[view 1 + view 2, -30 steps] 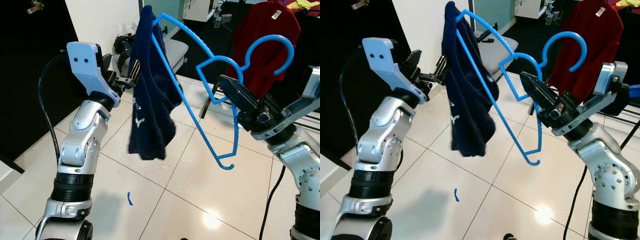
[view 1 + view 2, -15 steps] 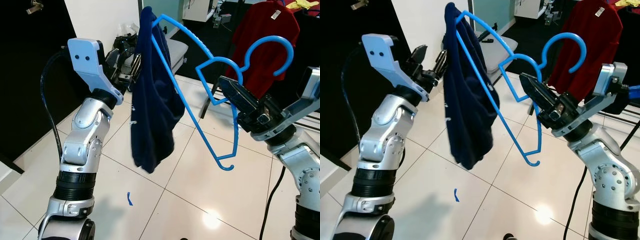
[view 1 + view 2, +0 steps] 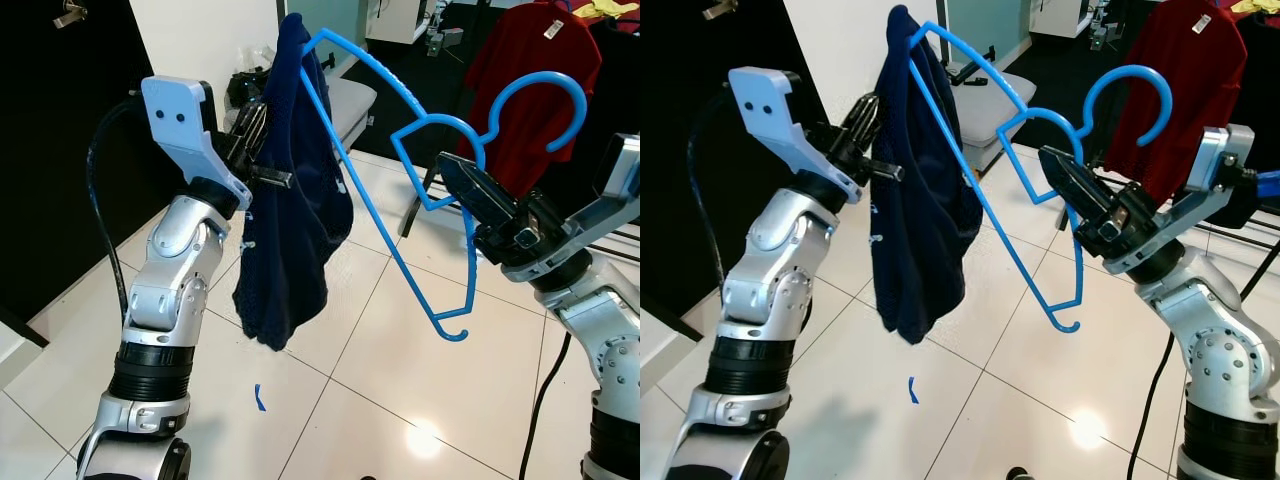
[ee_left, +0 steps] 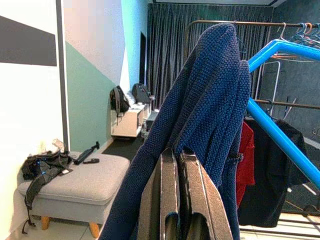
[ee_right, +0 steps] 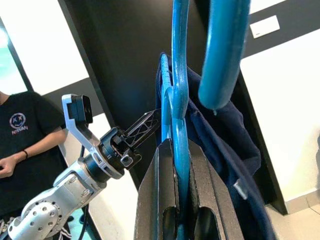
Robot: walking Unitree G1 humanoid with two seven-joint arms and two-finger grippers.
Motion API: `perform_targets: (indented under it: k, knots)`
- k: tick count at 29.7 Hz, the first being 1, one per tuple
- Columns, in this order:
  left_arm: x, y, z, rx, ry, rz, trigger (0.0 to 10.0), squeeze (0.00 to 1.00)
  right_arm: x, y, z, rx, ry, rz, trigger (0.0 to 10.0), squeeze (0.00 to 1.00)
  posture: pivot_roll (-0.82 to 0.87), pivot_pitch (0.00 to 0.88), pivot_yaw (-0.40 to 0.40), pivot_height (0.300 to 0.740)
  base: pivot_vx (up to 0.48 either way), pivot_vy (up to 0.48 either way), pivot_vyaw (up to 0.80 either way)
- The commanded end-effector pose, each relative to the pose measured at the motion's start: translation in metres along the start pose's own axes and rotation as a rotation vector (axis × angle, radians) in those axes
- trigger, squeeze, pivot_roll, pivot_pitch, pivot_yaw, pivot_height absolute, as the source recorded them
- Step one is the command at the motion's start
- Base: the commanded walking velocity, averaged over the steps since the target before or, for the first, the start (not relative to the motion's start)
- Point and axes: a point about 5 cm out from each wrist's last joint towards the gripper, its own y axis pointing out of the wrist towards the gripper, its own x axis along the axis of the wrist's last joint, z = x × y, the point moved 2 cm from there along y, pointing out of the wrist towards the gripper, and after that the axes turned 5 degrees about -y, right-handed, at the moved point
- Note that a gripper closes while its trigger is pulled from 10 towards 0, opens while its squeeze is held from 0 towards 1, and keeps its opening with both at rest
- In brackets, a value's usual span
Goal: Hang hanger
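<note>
fingers point(image 3: 455, 178) clamp hanger point(image 3: 400, 150) – sweater point(image 3: 295, 190) draped

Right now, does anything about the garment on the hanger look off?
Yes. The navy sweater hangs bunched over just one end of the blue hanger, not spread across both shoulders. The right gripper holds the hanger tilted; the left gripper is shut at the fabric.

The floor point(image 3: 330, 400) is pale glossy tile with dark grout, a bright spot of lamp glare on it and a small blue scrap point(image 3: 259, 397) lying near. A grey padded bench point(image 4: 75, 180) on wooden legs stands against the white and green wall point(image 4: 95, 75). Beside the bench is a black wall panel point(image 3: 60, 140). Beyond the bench, a red shirt point(image 3: 530, 80) hangs, perhaps on a clothes rail point(image 4: 215, 22) before dark curtains.
</note>
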Motion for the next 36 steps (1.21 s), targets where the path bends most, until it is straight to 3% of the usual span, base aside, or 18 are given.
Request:
perform_targets:
  k: [1, 5, 12, 13, 21, 29, 36]
  knots:
    - [0.004, 0.001, 0.002, -0.001, 0.018, -0.020, 0.0, 0.00, 0.008, 0.003, 0.009, 0.054, -0.034, -0.023, 10.0, 0.00, -0.01, 0.153, 0.051, 0.740, 0.000, 0.000, 0.00]
    - [0.007, 0.002, 0.005, 0.001, 0.029, -0.026, 0.0, 0.00, 0.005, 0.002, 0.006, 0.029, -0.049, 0.007, 10.0, 0.00, 0.00, 0.147, 0.050, 0.740, 0.000, 0.000, 0.00]
    - [0.013, 0.004, 0.007, -0.003, 0.046, -0.044, 0.0, 0.00, -0.017, -0.003, -0.018, -0.127, -0.090, 0.151, 10.0, 0.00, 0.00, 0.143, 0.051, 0.740, 0.000, 0.000, 0.00]
    - [0.012, 0.004, 0.005, -0.014, 0.043, -0.044, 0.0, 0.00, -0.023, -0.005, -0.025, -0.173, -0.103, 0.188, 10.0, 0.00, 0.00, 0.143, 0.051, 0.740, 0.000, 0.000, 0.00]
    - [0.010, 0.003, -0.008, -0.079, 0.024, -0.036, 0.0, 0.00, -0.026, -0.006, -0.034, -0.235, -0.142, 0.223, 10.0, 0.00, 0.00, 0.152, 0.049, 0.740, 0.000, 0.000, 0.00]
    - [0.008, 0.003, -0.018, -0.123, -0.004, -0.029, 0.0, 0.00, -0.035, -0.005, -0.032, -0.225, -0.166, 0.266, 10.0, 0.00, 0.00, 0.153, 0.049, 0.740, 0.000, 0.000, 0.00]
    - [0.006, 0.005, -0.021, -0.137, -0.017, -0.023, 0.0, 0.00, -0.049, -0.006, -0.009, -0.058, -0.199, 0.350, 10.0, 0.00, 0.00, 0.155, 0.052, 0.740, 0.000, 0.000, 0.00]
